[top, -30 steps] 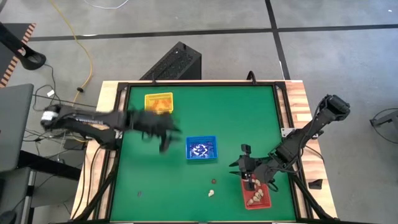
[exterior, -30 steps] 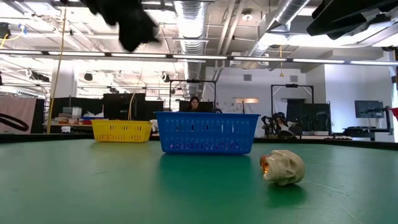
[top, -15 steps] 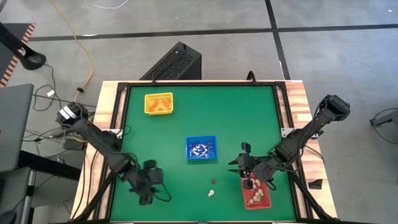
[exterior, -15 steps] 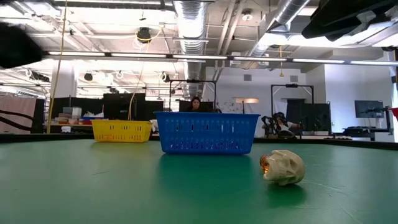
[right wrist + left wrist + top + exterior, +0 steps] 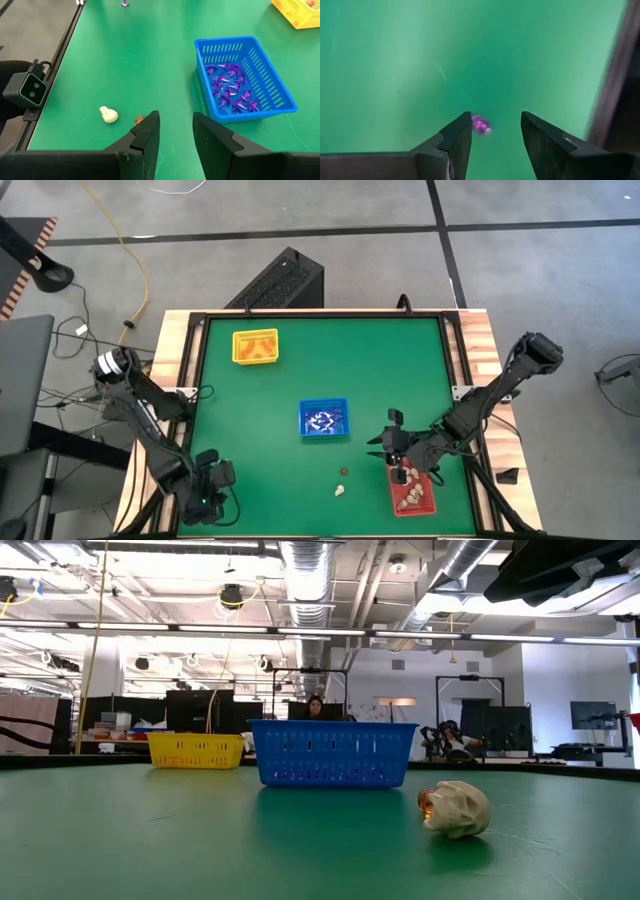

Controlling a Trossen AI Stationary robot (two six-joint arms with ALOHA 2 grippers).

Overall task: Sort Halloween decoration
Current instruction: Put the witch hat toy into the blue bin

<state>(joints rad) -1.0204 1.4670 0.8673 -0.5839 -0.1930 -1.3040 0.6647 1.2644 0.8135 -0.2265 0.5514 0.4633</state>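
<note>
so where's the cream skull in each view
high: skull near the front edge, left of the red tray.
low: skull, right of the blue tray.
left wrist: not in it.
right wrist: skull, beside the brown trinket.
Shared landmark: the blue tray.

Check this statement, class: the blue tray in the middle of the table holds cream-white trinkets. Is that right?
Not quite. The blue tray does sit mid-table, but the trinkets in it are purple, not cream-white. The right wrist view shows this plainly. A cream-white trinket lies loose on the green table instead.
</note>
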